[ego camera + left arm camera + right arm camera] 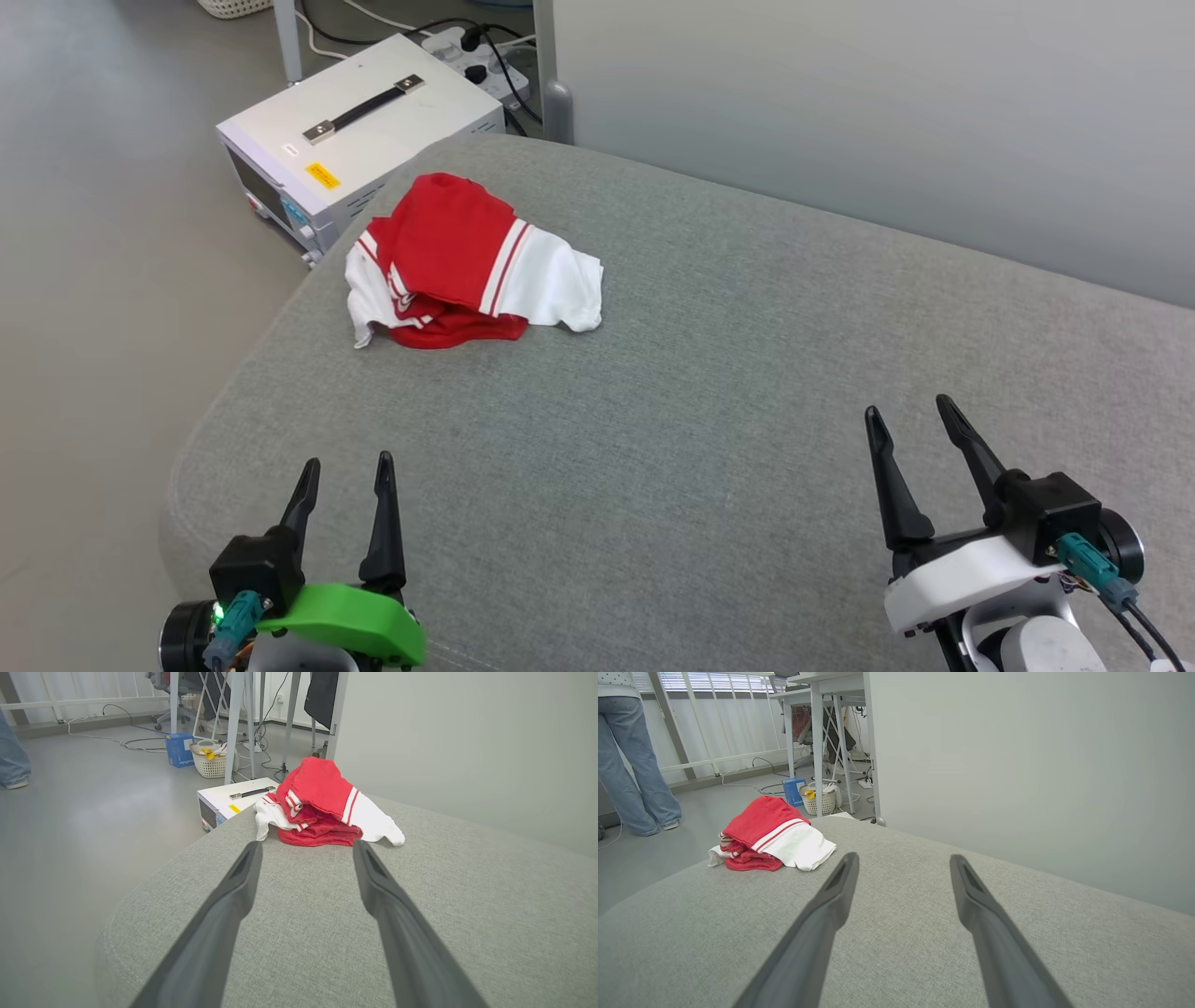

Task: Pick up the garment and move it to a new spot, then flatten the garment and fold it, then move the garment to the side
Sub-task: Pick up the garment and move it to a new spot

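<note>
Left gripper [347, 459] and right gripper [907, 405] stood wide open, empty, over the near edge of the cushion [653, 448]. Garment [457, 261] lay crumpled at the cushion's far-left corner, untouched. Step judged: first pick-up, not begun. Next: reach to the heap, pinch a raised fold.

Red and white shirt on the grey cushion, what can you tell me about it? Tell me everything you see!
The red soft-cloth shirt with white short sleeves lies crumpled in a loose heap, not spread flat. Red-and-white striped trim edges the sleeves. One white sleeve spills out toward the robot's right and another peeks out on the left. It rests near the far left edge of the grey fabric cushion, and only the cushion touches it.
</note>
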Robot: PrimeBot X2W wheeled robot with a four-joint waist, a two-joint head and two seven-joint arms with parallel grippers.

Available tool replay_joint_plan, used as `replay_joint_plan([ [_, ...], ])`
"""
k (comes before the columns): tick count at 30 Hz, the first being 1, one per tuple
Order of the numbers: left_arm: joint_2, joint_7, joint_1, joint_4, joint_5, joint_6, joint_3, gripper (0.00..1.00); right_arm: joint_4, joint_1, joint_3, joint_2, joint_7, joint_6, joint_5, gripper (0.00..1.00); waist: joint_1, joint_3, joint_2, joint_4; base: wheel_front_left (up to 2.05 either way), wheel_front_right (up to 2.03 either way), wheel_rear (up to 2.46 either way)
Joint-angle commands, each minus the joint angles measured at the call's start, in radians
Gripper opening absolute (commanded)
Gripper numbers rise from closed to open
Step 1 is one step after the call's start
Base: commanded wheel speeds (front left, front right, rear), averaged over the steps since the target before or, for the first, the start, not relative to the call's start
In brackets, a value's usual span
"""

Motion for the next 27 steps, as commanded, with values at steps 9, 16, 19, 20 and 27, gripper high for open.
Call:
replay_joint_plan([
  [9,-0.003,-0.006,-0.124,0.076,-0.045,-0.03,-0.003,1.0,-0.022,-0.052,-0.018,-0.002,-0.009,-0.001,-0.038,1.0,0.0,0.146,0.0115,-0.095,0.0,0.0,0.0],
  [16,0.152,0.071,-0.4,0.25,-0.144,-0.045,-0.119,1.0,-0.038,-0.113,-0.025,-0.002,-0.009,-0.001,-0.065,1.0,0.0,0.274,0.0115,-0.172,0.0,0.0,0.0],
  [19,0.227,0.184,-0.511,0.3,-0.241,-0.045,-0.17,1.0,-0.042,-0.134,-0.028,-0.002,-0.009,-0.001,-0.07,1.0,0.0,0.314,0.0115,-0.2,0.0,0.0,0.0],
  [20,0.261,0.231,-0.547,0.318,-0.273,-0.045,-0.188,1.0,-0.044,-0.144,-0.025,-0.002,-0.009,-0.001,-0.069,1.0,0.0,0.331,0.0115,-0.214,0.0,0.0,0.0],
  [27,0.454,0.485,-0.72,0.372,-0.436,-0.045,-0.314,1.0,-0.057,-0.188,-0.003,-0.002,-0.009,-0.001,-0.052,1.0,0.0,0.413,0.0115,-0.28,0.0,0.0,0.0],
])
